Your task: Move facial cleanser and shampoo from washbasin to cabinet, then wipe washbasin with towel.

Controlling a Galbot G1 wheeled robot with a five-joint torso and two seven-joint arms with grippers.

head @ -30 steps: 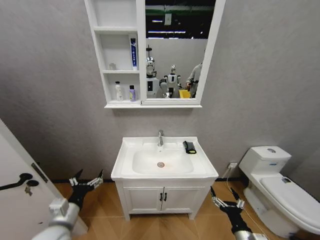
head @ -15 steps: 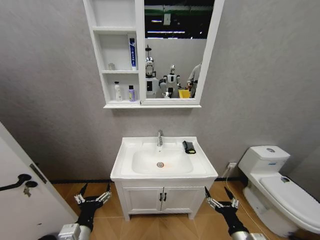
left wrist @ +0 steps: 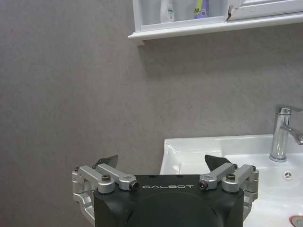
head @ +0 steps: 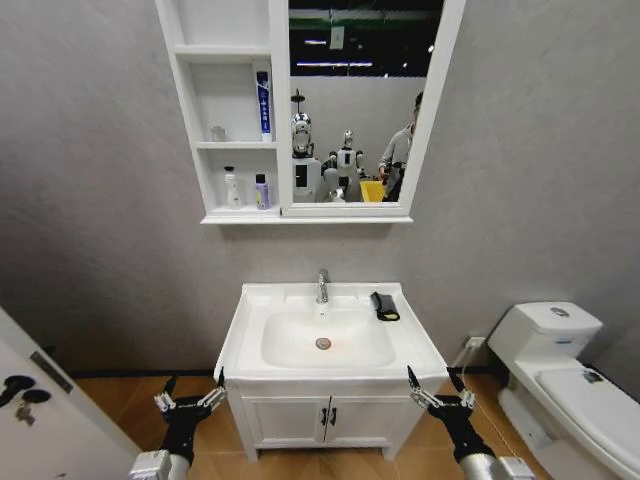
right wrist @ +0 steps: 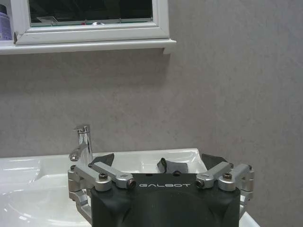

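Cabinet [head: 235,110]: white shelf unit with mirror, at 12 o'clock on the wall above the sink; a white bottle [head: 231,187] and a purple bottle [head: 261,190] stand on its lowest shelf, a blue tube [head: 263,104] upright on the middle one.
Washbasin [head: 330,372]: wide white sink at centre, tap [head: 322,286] at its 12 o'clock, oval bowl bare.
Towel [head: 384,305]: small folded black cloth with a yellow-green edge, flat on the rim at the bowl's 2 o'clock, just right of the tap.
Towel axis: long side runs front to back, from the wall toward the robot, tilted slightly right.
Towel handling: probably light, soft and limp; a pinch across the folded stack near its middle should lift it without unfolding.
Left tool [head: 189,401]: low at 7 o'clock, in front of the sink's left corner, fingers spread, holding nothing.
Right tool [head: 440,395]: low at 5 o'clock, by the right front corner, fingers spread, holding nothing.
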